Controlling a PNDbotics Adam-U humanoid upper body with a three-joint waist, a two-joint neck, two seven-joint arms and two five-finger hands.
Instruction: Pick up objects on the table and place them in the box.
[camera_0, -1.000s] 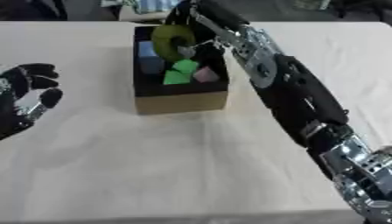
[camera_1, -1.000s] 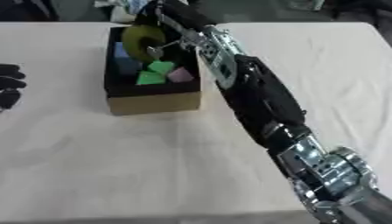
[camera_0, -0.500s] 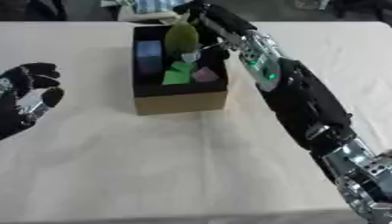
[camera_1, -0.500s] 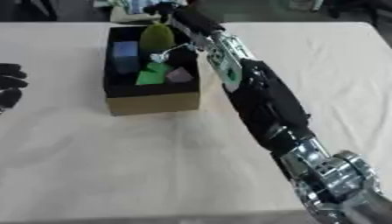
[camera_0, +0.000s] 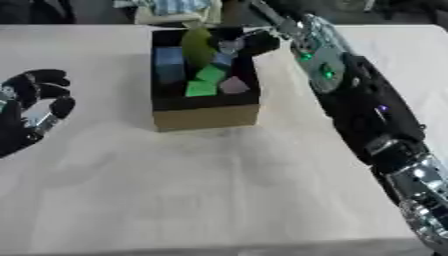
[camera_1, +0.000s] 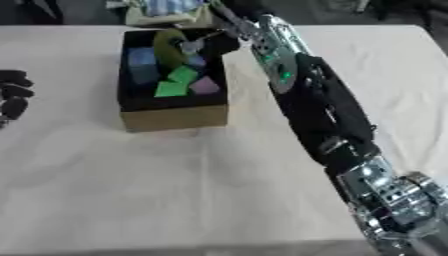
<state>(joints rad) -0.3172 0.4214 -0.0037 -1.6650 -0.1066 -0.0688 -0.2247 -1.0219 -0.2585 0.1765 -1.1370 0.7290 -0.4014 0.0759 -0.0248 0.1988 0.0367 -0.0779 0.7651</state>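
**Colours on the table right now**

The box (camera_0: 206, 116) is tan cardboard outside and black inside. In it: a blue block (camera_0: 169, 60), two bright green pieces (camera_0: 203, 82), a pinkish-mauve piece (camera_0: 233, 86) and an olive-yellow round thing (camera_0: 198, 46). The table (camera_0: 219, 190) is plain pale beige. Right arm (camera_0: 350, 95) is black with little green lights and a silver joint; left hand (camera_0: 31, 112) is black with silver bits.

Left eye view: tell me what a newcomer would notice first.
The long black right arm stretches from the lower right up to the box, its right hand over the far end, at a yellow-green round object. Inside lie blue, green and pinkish pieces. The left hand hovers at the left edge.
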